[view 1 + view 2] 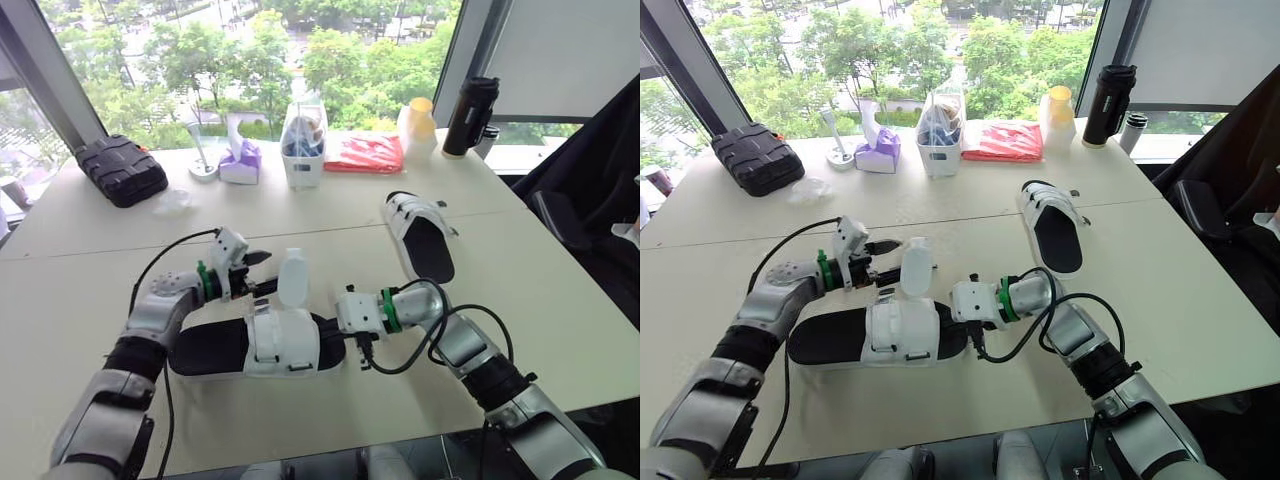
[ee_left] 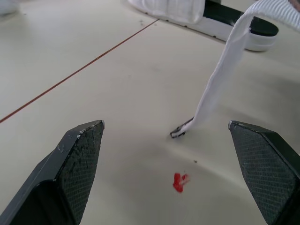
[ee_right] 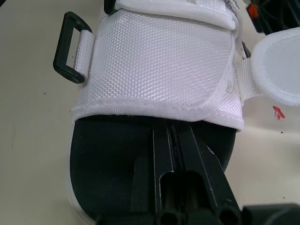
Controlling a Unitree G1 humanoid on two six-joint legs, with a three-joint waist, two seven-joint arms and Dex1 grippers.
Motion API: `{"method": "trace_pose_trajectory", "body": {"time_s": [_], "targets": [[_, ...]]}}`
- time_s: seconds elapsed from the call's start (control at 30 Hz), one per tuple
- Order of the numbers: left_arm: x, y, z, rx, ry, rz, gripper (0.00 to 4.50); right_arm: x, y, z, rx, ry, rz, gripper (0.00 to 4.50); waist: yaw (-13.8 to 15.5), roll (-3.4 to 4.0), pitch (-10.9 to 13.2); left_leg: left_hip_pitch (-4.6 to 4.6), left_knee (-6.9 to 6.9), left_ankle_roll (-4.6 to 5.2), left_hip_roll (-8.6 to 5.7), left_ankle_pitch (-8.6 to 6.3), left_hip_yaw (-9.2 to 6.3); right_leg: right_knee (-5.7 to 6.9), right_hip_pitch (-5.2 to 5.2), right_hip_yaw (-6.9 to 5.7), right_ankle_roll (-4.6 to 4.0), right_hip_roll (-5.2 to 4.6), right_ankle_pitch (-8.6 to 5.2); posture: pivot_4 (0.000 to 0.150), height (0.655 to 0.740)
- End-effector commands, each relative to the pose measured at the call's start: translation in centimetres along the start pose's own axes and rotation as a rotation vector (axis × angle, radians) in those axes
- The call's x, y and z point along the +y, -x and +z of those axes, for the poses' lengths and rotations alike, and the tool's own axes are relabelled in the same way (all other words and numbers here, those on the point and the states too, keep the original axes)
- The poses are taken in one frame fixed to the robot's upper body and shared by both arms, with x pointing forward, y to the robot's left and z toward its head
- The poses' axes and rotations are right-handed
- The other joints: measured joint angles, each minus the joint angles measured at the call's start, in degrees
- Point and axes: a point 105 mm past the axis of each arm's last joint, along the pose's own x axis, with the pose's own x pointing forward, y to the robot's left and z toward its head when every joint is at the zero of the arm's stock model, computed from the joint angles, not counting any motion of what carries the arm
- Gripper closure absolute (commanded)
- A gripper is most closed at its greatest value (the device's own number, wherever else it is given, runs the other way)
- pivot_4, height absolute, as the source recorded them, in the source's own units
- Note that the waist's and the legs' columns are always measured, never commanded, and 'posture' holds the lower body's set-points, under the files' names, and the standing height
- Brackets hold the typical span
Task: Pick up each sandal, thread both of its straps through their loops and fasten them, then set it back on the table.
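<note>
The near sandal, black-soled with white straps, lies on its side-to-side line at the table's front centre. One broad strap lies closed across it, with a black loop at its side. A second strap stands up free, its end up in the air. My left gripper hangs open just beside that strap, holding nothing. Fingers together, my right gripper is shut and rests on the black footbed at the toe end. The other sandal lies farther back on the right.
Along the back edge stand a black case, a tissue box, a white container, a red packet, a yellow-capped bottle and a black flask. A small red mark is on the table.
</note>
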Motion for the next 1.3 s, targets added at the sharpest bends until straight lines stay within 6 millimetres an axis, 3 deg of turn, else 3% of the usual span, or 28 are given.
{"method": "trace_pose_trajectory", "body": {"time_s": [0.03,0.23,0.33,0.57,0.7,1.0,1.17,1.3], "targets": [[0.6,0.1,1.0,-0.027,-0.060,-0.004,0.07,2.4,-1.0,-1.4,0.044,-0.051,0.091,4.50,-0.12,0.00,0.00,0.00,0.00,0.02,0.00,-0.01,-0.01,-0.01,0.00,0.00,0.00,0.00,0.00,0.150,0.7400],[2.1,1.3,1.3,-0.010,0.073,0.023,0.07,2.5,-1.0,-1.4,0.052,-0.051,0.088,4.50,-0.06,0.00,0.00,-0.02,0.03,0.05,-0.01,-0.03,-0.02,0.01,-0.01,0.00,0.01,0.00,0.00,0.150,0.7400],[3.0,3.3,3.1,-0.081,0.328,0.011,0.07,2.4,-0.9,-1.4,0.053,-0.051,0.085,4.50,-0.25,-0.01,0.01,-0.02,0.04,0.07,-0.01,-0.04,-0.04,0.03,-0.01,-0.01,0.01,0.00,0.00,0.150,0.7400],[1.7,5.5,5.5,-0.159,0.754,-0.133,0.07,2.4,-0.9,-1.5,0.056,-0.048,0.084,4.50,-0.24,-0.01,0.00,0.00,0.12,0.10,-0.02,-0.05,-0.08,0.11,0.00,-0.02,0.04,0.01,-0.02,0.150,0.7400],[0.4,5.2,6.0,-0.150,0.877,-0.199,0.07,2.3,-0.9,-1.6,0.057,-0.044,0.083,4.50,-0.25,-0.01,0.00,0.01,0.14,0.07,-0.02,-0.04,-0.11,0.16,0.00,-0.03,0.03,0.01,-0.02,0.150,0.7400],[-2.9,3.0,5.3,-0.027,0.974,-0.320,0.07,2.2,-0.8,-1.6,0.059,-0.040,0.083,4.50,-0.18,-0.02,0.00,0.00,0.13,-0.27,-0.02,0.15,-0.11,0.14,-0.01,-0.02,0.03,0.01,-0.01,0.150,0.7400],[-3.6,2.1,4.9,0.011,0.988,-0.345,0.07,2.2,-0.8,-1.6,0.060,-0.038,0.081,4.50,-0.15,-0.02,0.00,0.00,0.13,-0.29,-0.02,0.16,-0.10,0.14,-0.01,-0.01,0.02,0.00,-0.01,0.150,0.7400],[-3.6,0.2,5.8,-0.020,1.001,-0.371,0.07,2.2,-1.0,-1.5,0.061,-0.036,0.077,4.50,-0.11,-0.04,-0.01,0.00,0.13,-0.30,-0.02,0.16,-0.11,0.14,0.00,-0.02,0.02,0.00,-0.01,0.150,0.7400]]}}
